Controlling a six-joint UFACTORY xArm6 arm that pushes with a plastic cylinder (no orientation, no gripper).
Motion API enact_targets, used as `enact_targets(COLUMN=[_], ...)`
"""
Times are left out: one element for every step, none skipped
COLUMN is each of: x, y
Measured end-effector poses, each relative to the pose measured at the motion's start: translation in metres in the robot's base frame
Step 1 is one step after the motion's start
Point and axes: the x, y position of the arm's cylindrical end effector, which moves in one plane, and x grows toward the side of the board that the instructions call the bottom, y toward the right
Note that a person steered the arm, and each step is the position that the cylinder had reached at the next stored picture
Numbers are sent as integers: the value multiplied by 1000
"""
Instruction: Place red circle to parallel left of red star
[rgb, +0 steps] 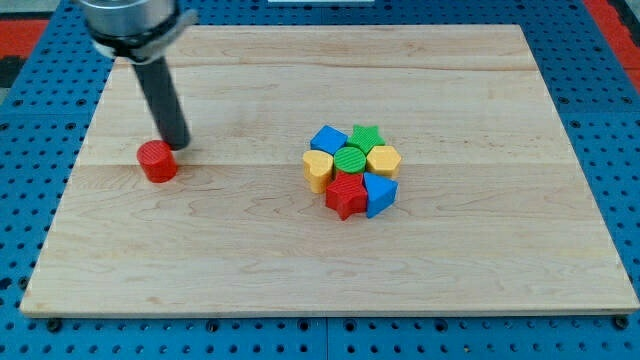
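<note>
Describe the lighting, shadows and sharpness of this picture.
Camera view: lighting is even and soft, no glare on the wooden board; the red circle and the block cluster with the red star cast only faint, short shadows; blocks look sharp; my tip, just up-right of the red circle, is blurred, and the arm's upper part at the view's top looks slightly blurred.

Bright, even overhead light across the wooden board (330, 250). Shadows short and soft, tucked close under the clustered blocks and beside the rod (165, 105). No glare on the wood. Arm housing at upper left slightly blurred; block edges mildly soft.
</note>
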Motion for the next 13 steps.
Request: enact_targets(x=[-31, -32, -21, -10, 1, 18, 19, 19, 22, 42, 67, 78, 65], y=[-55, -97, -89, -51, -4, 18, -3, -37, -58, -45, 13, 76, 84])
